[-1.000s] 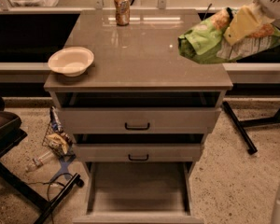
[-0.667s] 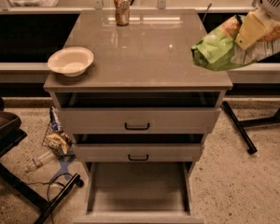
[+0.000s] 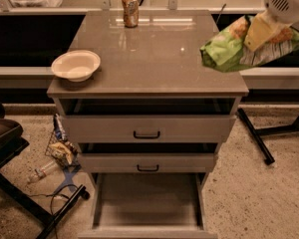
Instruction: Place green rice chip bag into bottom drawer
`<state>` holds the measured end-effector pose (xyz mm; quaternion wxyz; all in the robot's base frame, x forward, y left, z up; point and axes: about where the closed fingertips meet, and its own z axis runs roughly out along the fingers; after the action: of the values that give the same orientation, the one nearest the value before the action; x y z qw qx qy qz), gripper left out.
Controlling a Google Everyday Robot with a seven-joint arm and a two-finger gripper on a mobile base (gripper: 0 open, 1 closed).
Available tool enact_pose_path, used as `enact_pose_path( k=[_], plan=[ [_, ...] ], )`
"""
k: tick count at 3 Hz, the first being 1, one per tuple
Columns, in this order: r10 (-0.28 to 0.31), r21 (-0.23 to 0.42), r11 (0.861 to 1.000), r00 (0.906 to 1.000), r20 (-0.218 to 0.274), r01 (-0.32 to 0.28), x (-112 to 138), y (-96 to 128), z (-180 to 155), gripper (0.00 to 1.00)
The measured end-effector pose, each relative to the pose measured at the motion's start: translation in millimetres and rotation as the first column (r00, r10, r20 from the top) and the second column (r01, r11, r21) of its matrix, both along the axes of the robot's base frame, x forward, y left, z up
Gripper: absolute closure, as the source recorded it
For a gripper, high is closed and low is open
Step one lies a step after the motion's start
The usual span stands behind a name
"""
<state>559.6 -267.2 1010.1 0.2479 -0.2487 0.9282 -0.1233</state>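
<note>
The green rice chip bag (image 3: 226,50) hangs in the air over the right edge of the cabinet top (image 3: 154,63), held by my gripper (image 3: 259,33) at the upper right. The gripper's pale fingers (image 3: 257,30) are closed on the bag's upper side; the white arm housing (image 3: 288,1) is above it. The bottom drawer (image 3: 147,203) is pulled out at the foot of the cabinet, an open shallow grey tray with nothing visible in it.
A cream bowl (image 3: 75,64) sits at the top's left edge and a brownish can (image 3: 130,10) at the back. Two upper drawers (image 3: 147,128) with black handles are slightly open. Litter (image 3: 60,151) and a black stand lie on the floor left; a black leg (image 3: 255,136) right.
The gripper has moved the bag only slightly; it is still hanging at the top's right edge.
</note>
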Motion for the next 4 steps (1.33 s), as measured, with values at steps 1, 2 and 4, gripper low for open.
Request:
enact_pose_path(
  k=[1,2,4],
  plan=[
    [-0.003,-0.006,1.0,0.9997,-0.023,0.003,-5,2,-24,1.0],
    [-0.102,0.048,0.992,0.9749,-0.198,0.114,-51,-24,-130,1.0],
    [-0.175,0.091,0.971,0.915,-0.364,0.221,-166,-60,-277,1.0]
  ],
)
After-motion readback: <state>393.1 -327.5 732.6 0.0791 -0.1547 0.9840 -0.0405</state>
